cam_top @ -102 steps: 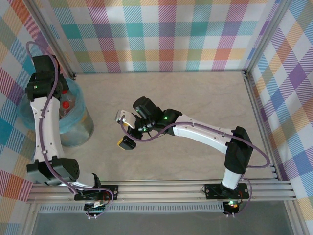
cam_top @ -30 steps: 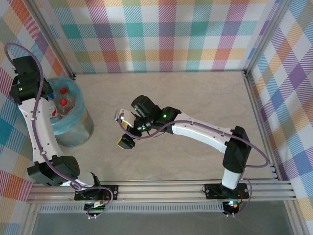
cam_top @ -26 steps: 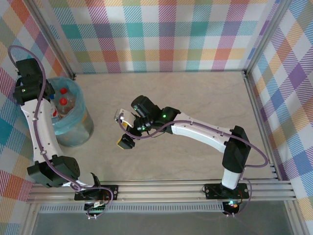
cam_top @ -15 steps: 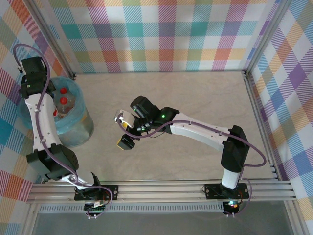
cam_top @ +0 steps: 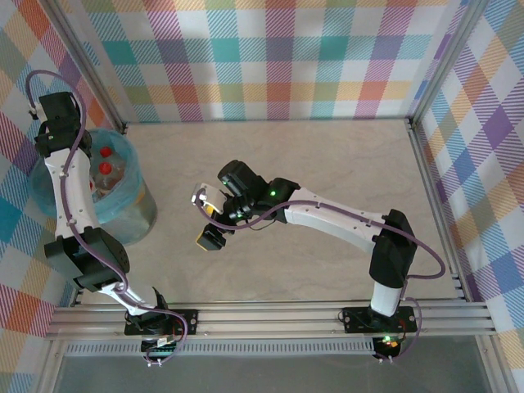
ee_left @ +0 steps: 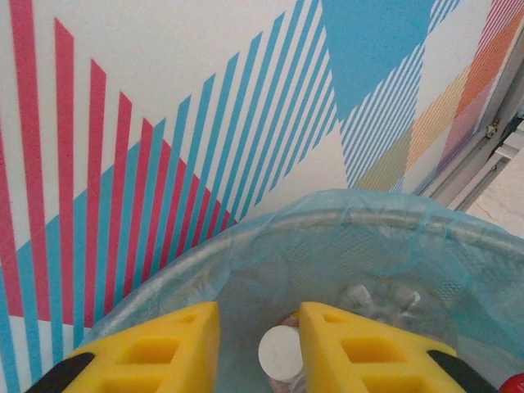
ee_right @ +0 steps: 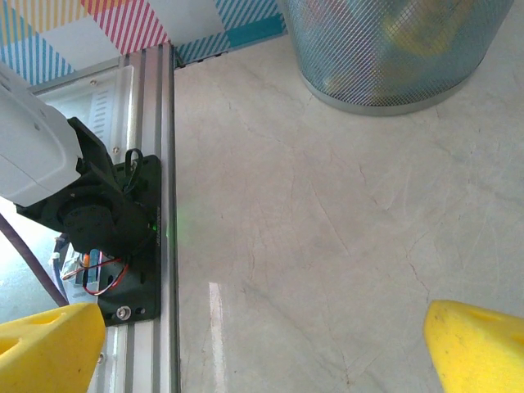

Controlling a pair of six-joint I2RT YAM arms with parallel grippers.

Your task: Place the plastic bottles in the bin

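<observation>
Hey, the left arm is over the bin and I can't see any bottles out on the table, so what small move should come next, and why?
Probably lift the left gripper straight up, clear of the bin. Its jaws stand slightly apart with nothing between them, bottles lie in the bin below, and the table shows no bottle to fetch.

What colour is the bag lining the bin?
Translucent teal-blue; the bag shows best in the left wrist view.
</observation>
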